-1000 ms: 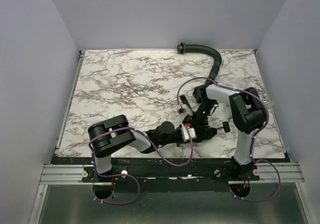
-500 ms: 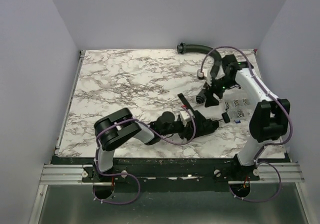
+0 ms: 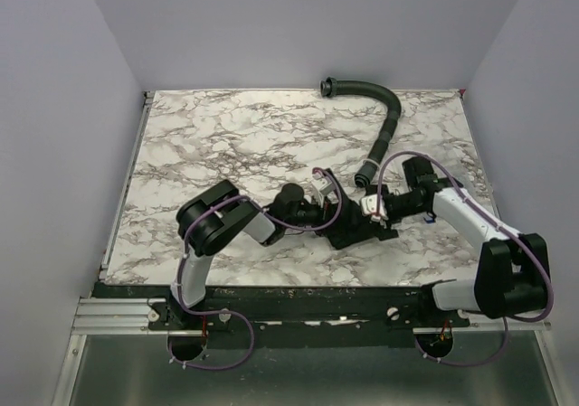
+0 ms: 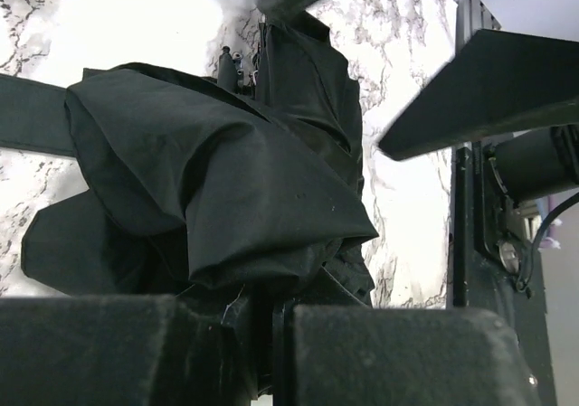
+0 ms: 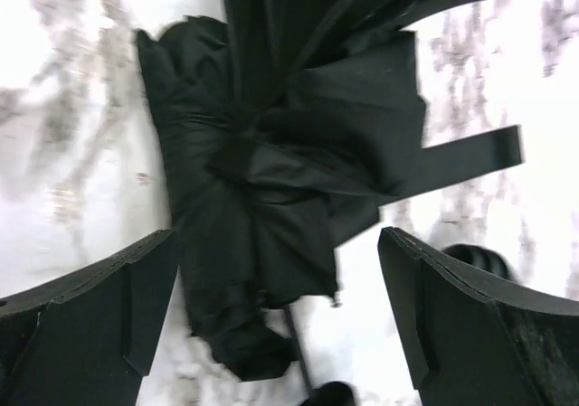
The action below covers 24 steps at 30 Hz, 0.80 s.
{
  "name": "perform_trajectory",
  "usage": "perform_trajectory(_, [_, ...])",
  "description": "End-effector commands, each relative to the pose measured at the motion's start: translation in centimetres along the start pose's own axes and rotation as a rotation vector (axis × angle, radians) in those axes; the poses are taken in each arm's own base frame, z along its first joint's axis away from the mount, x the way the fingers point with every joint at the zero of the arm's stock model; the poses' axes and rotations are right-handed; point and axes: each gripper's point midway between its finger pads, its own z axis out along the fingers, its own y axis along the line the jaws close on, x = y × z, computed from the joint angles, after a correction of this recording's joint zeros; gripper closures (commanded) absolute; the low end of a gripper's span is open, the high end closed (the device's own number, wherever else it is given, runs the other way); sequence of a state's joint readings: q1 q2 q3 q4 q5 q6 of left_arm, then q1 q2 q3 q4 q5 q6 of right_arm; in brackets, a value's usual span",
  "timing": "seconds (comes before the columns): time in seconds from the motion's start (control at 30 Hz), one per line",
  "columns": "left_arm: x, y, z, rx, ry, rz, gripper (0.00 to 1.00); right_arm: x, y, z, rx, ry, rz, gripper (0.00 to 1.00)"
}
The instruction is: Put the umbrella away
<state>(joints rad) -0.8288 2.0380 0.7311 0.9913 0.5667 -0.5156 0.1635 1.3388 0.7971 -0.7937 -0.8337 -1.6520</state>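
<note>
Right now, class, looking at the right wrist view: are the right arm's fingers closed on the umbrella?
No: the fingers stand wide apart, one on each side of the bundled black umbrella.

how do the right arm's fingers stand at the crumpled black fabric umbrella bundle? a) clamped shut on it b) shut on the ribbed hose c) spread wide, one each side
c: the right arm's fingers stand far apart, with the crumpled black fabric umbrella bundle showing in the gap between them
</note>
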Motion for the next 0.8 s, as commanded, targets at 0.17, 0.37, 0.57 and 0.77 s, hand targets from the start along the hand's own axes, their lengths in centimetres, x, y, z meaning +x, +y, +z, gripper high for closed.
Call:
perform_trajectory(0.17, [19.4,3.6,-8.6,-0.287,0.651,-0.497,1.0,2.8,0.4,3.7,-0.003,0.098,-0.248,0.03])
perform_trajectory(0.37, [18.3,4.3,-8.2,-0.289,0.631,-0.53,1.0,3.3,4.3,4.0,-0.092,0.108,-0.174,0.07])
perform_trajectory(0.57, [17.4,4.5,-7.5,-0.288,0.618,-0.524,1.0,-2.1,1.8,1.7,-0.041,-0.011,-0.014,0.05])
perform_trajectory(0.77, [17.5,4.8,-7.4,-0.293,0.624,-0.519,1.0,-0.5,4.1,2.3,-0.097,0.034,0.003,0.03])
